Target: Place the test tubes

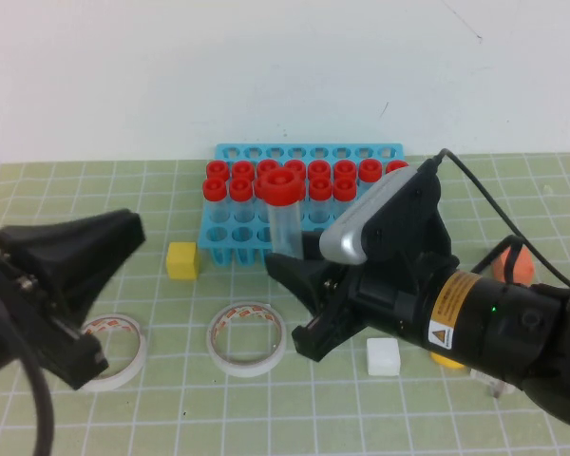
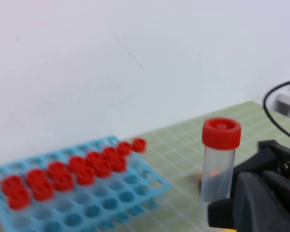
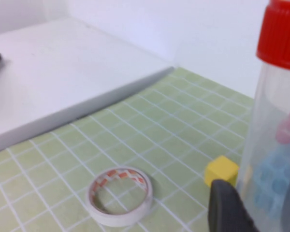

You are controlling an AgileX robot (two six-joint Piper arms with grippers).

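Tube (image 1: 283, 214): red-capped, upright, clamped low on its body by the right gripper (image 1: 299, 285), raised over the near edge of the blue rack (image 1: 304, 152). Left gripper (image 1: 95, 252): fingers together, parked at the table's left, well apart from the rack.

Rack: back rows hold capped tubes (image 1: 318, 180); the front holes look free.

Risks, as judged:
- The fingers hide the tube's base, so alignment with a hole is uncertain. A miss would land it on the grid and could push the rack.
- The low grip could let the tube tilt on contact.
- Drifting rearward could knock the seated caps.
- Early release would drop it toward the tape roll (image 1: 247, 337).
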